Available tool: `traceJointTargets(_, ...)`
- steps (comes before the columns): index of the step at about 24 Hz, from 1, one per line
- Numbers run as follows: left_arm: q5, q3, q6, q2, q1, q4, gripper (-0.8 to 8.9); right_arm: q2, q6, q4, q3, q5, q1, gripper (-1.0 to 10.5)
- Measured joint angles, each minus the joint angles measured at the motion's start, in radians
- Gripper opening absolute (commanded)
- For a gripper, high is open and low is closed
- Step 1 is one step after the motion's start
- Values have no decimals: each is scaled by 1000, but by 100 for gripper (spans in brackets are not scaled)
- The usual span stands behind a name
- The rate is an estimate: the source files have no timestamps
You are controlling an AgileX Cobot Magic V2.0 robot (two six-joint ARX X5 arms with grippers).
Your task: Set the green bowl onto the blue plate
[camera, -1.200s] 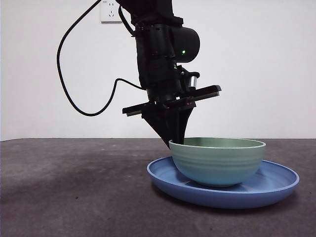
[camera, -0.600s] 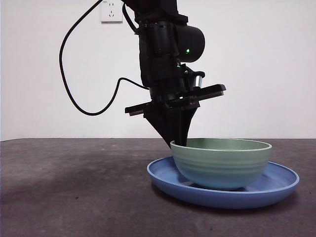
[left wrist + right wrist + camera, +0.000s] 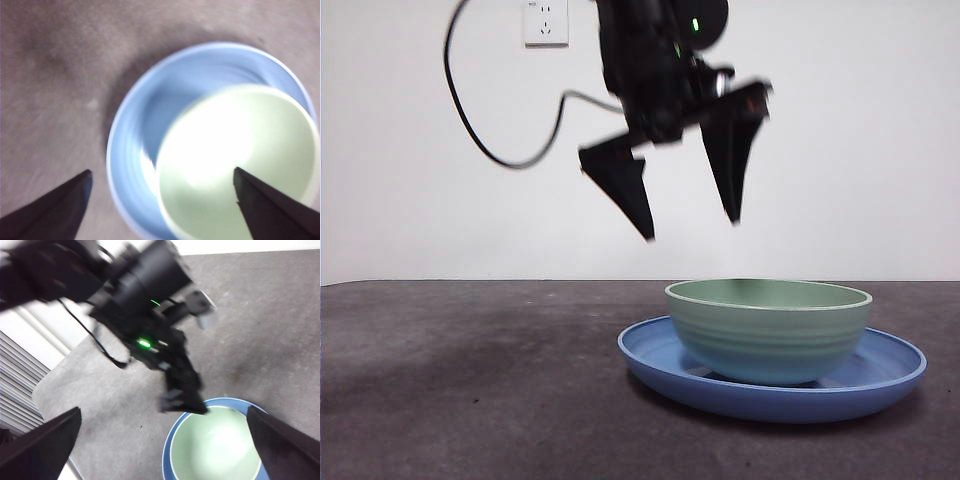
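Front view: the left gripper [image 3: 692,228] hangs in the upper middle of the frame, its two black pointed jaws spread wide and holding nothing, their tips clear above the pale mint-green ridged glossy bowl [image 3: 769,330]. The arm behind it is motion-blurred, a green light showing near the top edge and a black cable [image 3: 480,130] looping off to the left under a white wall socket [image 3: 545,22]. The bowl sits upright in the lower right of the frame, resting inside the wide, shallow, glossy blue plate [image 3: 660,362], whose raised rim shows on both sides of it. The plate lies on the dark grey table [image 3: 470,390].

In the left wrist picture the same gripper [image 3: 162,177] looks straight down, jaws far apart, with the bowl [image 3: 235,165] set off-centre on the plate [image 3: 145,115].

The right gripper [image 3: 162,417] stays high and apart, jaws also wide open and empty; its camera catches the left arm [image 3: 145,315] above the bowl [image 3: 215,445] and plate [image 3: 169,450] at the frame's lower edge.
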Motion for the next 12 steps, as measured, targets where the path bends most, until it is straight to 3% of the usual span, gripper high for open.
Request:
traceJointTargets(4,0,1,52,-170,1,-69,590,0,0,0,0,0,0,632)
traceJointTargets(12,0,-37,91,-492,12,-138,598,0,0,0,0,0,0,632)
